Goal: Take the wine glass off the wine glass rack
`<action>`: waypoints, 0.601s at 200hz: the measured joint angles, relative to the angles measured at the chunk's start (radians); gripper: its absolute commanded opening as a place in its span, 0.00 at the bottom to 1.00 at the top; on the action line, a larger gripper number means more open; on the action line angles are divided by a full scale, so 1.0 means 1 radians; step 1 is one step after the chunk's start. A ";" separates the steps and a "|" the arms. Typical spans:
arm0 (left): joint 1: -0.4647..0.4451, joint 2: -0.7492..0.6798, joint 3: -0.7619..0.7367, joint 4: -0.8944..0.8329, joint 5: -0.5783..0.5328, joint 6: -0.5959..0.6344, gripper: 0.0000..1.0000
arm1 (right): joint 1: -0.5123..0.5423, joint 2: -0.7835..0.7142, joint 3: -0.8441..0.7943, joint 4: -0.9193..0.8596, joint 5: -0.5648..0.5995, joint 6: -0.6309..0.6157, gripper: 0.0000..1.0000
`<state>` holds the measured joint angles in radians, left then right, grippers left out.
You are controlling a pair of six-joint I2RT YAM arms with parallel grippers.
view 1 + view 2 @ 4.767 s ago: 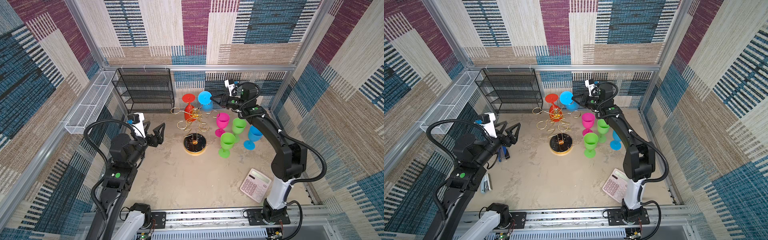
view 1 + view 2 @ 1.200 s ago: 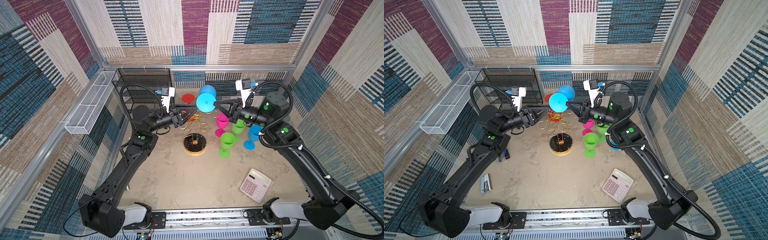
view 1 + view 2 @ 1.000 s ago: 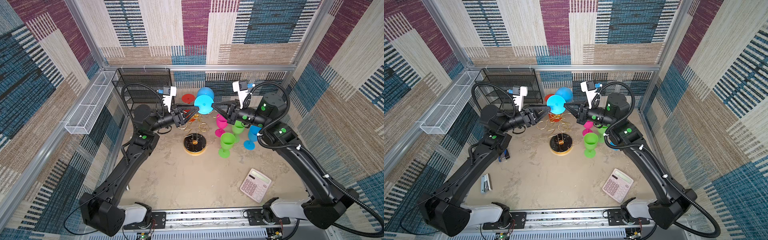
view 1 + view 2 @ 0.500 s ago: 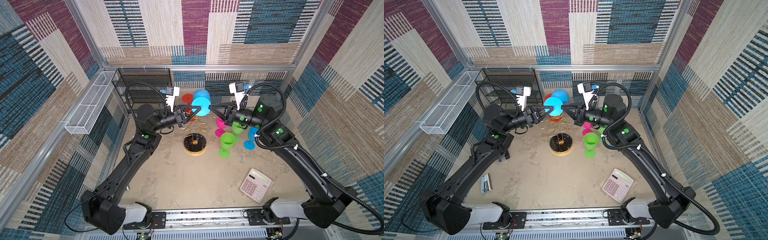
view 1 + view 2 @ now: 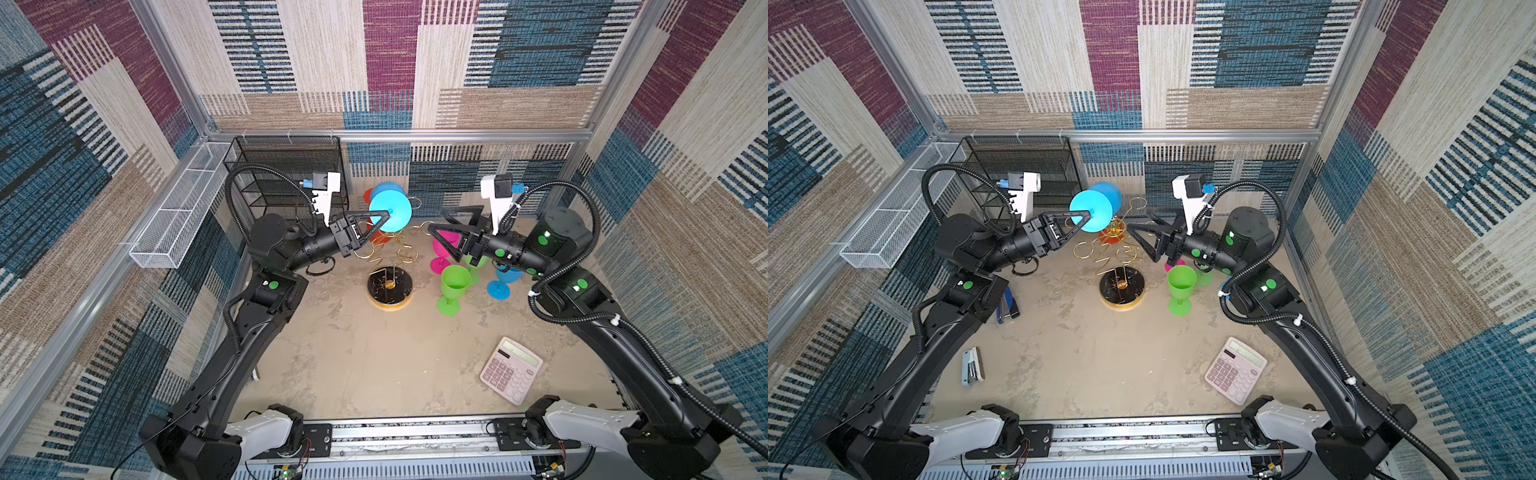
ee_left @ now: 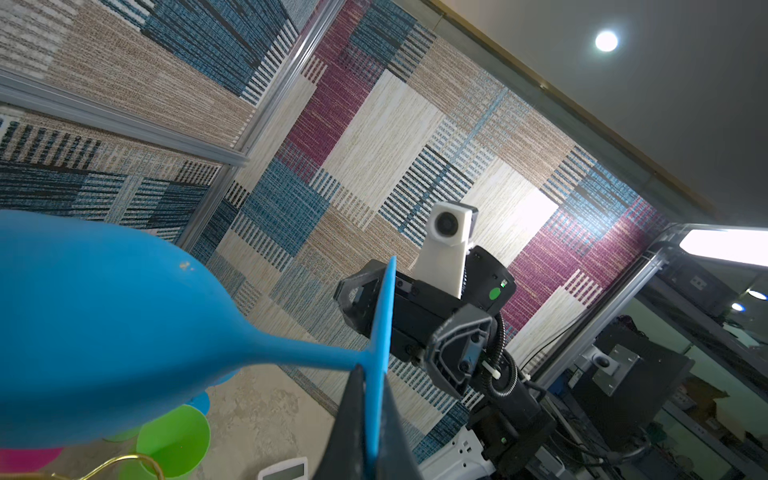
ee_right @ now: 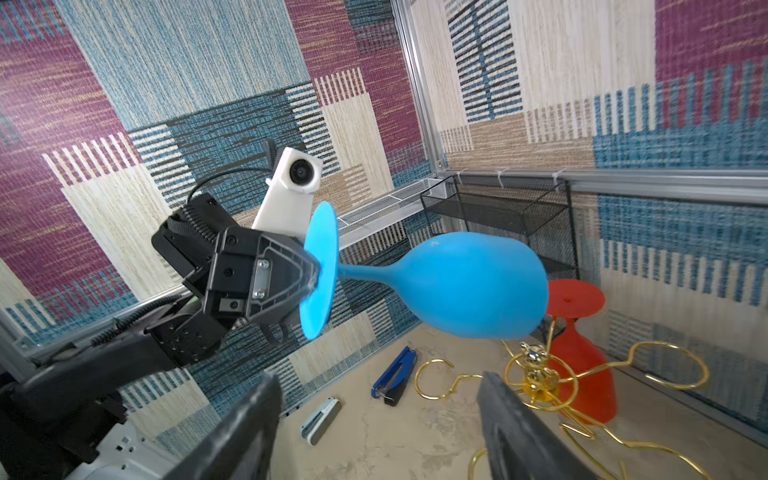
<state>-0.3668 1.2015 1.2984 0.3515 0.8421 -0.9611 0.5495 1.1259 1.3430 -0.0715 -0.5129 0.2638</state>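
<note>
Right wrist view: note glass [image 7: 469, 286] pinched by foot in left gripper [image 7: 312, 276], stem horizontal, bowl toward rack [image 7: 536, 374]; right gripper [image 7: 378, 378] spread wide, empty, apart.

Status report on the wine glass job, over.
Left hand shut on blue plastic wine glass's foot. Right hand open, apart from it. Glass sideways in air, off gold wire rack. Red plastic wine glass hangs on rack nearby.

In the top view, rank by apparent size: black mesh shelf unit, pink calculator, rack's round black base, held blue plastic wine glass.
1. Black mesh shelf unit
2. Pink calculator
3. Round black base and held blue plastic wine glass: look alike; glass is nearer the camera, so unranked.
</note>
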 measured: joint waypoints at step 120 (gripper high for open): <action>0.037 -0.024 -0.038 0.056 0.082 -0.313 0.00 | 0.117 0.109 -0.177 0.348 0.132 -0.488 0.99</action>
<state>-0.3294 1.1774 1.2606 0.4080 0.9237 -1.2743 0.6662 1.2350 1.1656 0.2764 -0.3805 -0.2237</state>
